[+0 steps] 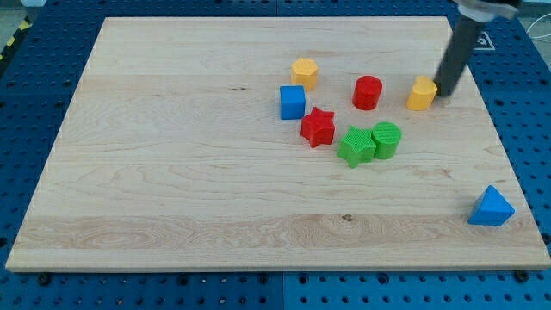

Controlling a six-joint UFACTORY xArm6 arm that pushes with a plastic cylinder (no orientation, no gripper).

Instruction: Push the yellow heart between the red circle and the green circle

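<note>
- my tip (447,92) touches the right side of the yellow heart (421,95), likely set to shove it toward the view's left
- no fingers on this rod, so nothing is grasped
- yellow heart sits on the worktop (172,172), right of the red circle (368,92)
- green circle (387,139) lies below, touching a green star (355,145)
- gap between the circles looks open

Pale wooden board (172,155) carrying yellow heart (422,94), yellow hexagon (304,71), red circle (368,92), red star (318,127), green circle (386,139), green star (355,145), blue cube (293,102), blue triangle (491,207); dark rod (455,56).
</note>
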